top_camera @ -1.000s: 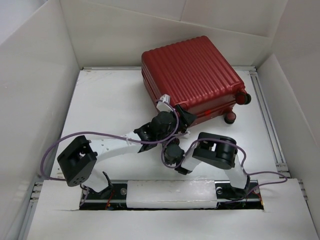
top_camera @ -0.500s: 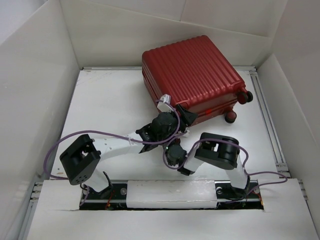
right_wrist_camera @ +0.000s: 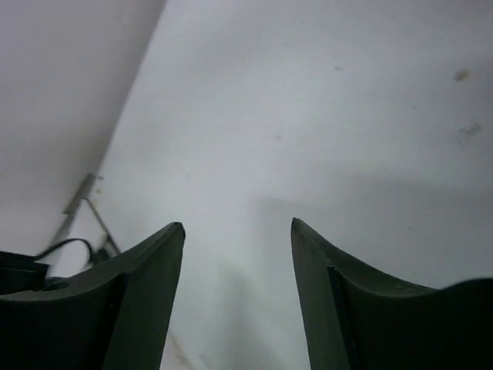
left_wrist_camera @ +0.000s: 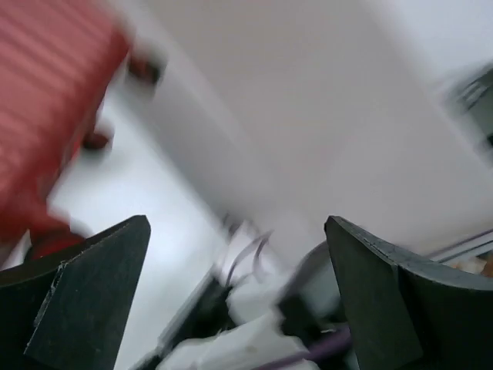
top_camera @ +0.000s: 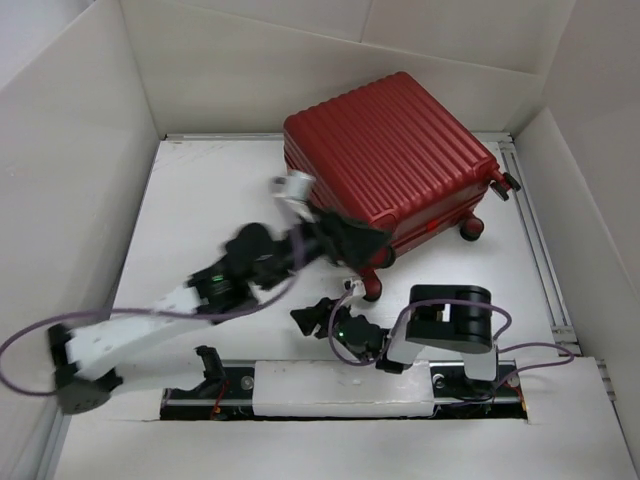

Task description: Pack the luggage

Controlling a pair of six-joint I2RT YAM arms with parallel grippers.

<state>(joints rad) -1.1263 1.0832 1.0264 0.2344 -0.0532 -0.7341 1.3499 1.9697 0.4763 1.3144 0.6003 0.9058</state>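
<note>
Luggage [top_camera: 385,150] closed, flat at the table's [top_camera: 210,210] far right corner, left gripper [top_camera: 365,245] blurred at its near side, right gripper [top_camera: 315,318] by the near edge, left wrist view adds jaws wide, luggage [left_wrist_camera: 46,100] a red blur left, right wrist view adds jaws parted over bare table [right_wrist_camera: 308,116].

My arms [top_camera: 135,335] are white links with black joint housings [top_camera: 450,312], a thin purple cable [top_camera: 540,347] trailing along each. My left hand [left_wrist_camera: 235,231] and right hand [right_wrist_camera: 237,227] have broad, dark, wedge-shaped fingers [right_wrist_camera: 131,308].
</note>
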